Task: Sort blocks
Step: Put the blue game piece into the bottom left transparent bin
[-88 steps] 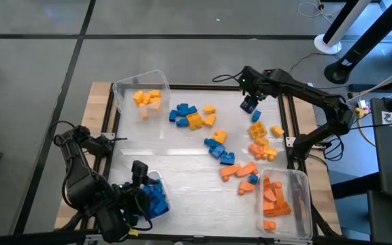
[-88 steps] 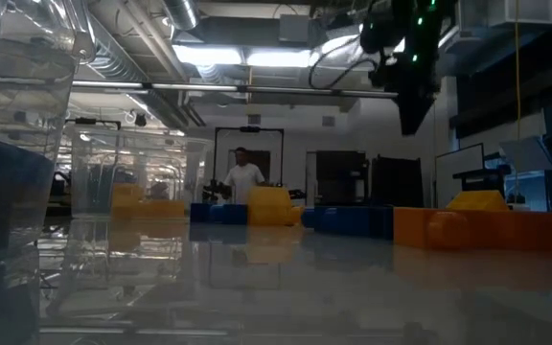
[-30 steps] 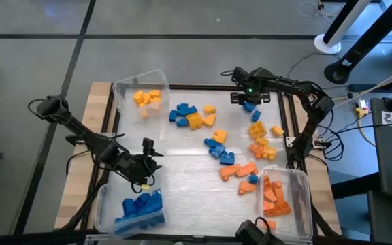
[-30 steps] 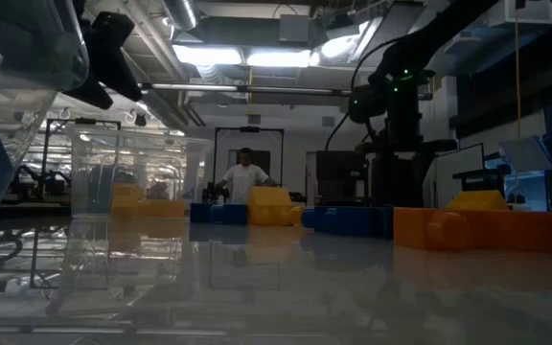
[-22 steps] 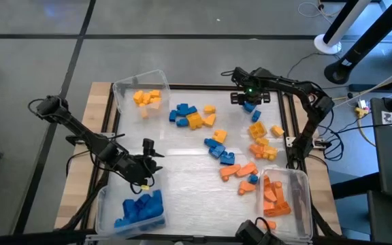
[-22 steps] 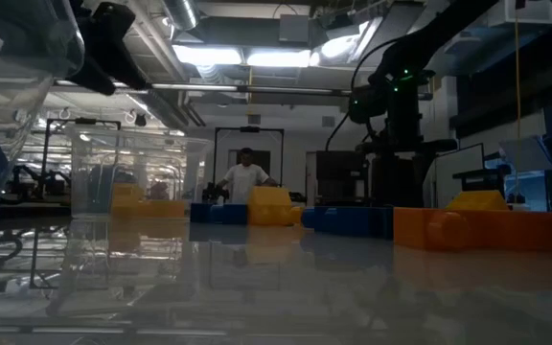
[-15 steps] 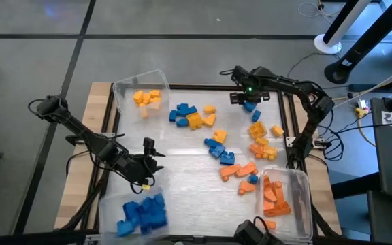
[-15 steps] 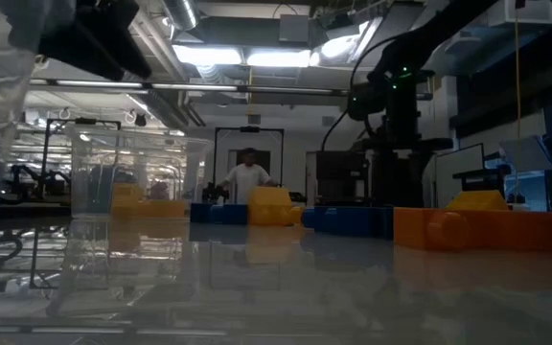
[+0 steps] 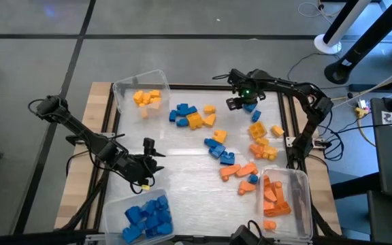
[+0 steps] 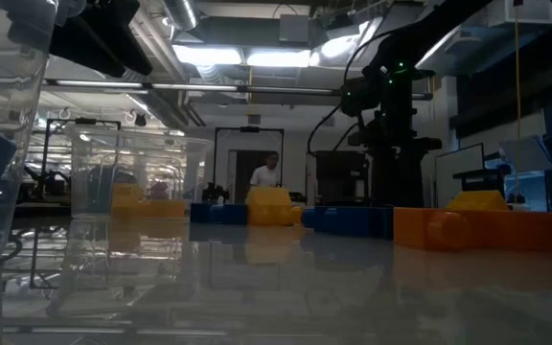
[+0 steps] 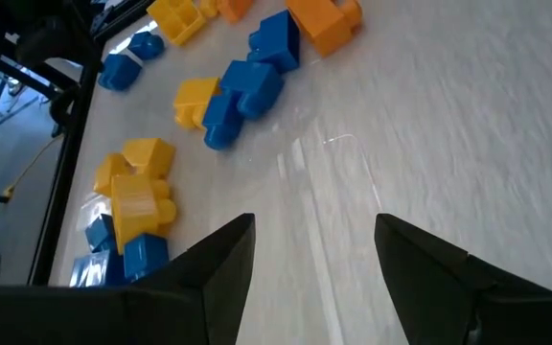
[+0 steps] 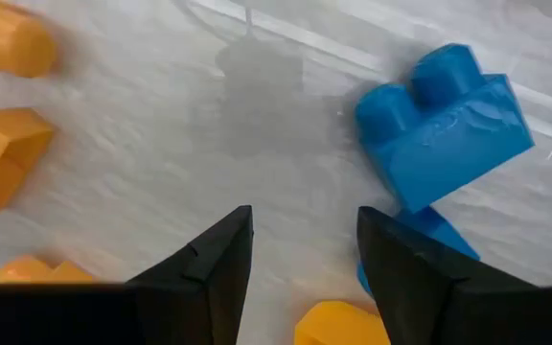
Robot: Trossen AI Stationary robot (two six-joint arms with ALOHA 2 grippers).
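Blue, yellow and orange blocks lie loose on the white table, one cluster [image 9: 190,116] at the far middle and another [image 9: 240,156] toward the right. My right gripper [image 9: 239,101] hangs open, pointing down over the far right part. A blue block [image 12: 444,125] lies on the table just beside its fingers [image 12: 220,257], and nothing is between them. My left gripper [image 9: 151,156] hovers open over bare table at the near left, slanting down toward the blue and yellow blocks [image 11: 230,93] ahead of it.
Three clear bins stand on the table. One with yellow blocks [image 9: 143,97] is at the far left. One with blue blocks [image 9: 145,216] is at the near left. One with orange blocks [image 9: 282,199] is at the near right. A person [image 10: 269,174] stands far behind the table.
My right gripper has rolled about its downward-pointing line and shifted a little toward the table's left, still open. The bin of blue blocks at the near left has come down from a tilt onto its base, and its blocks have spread out.
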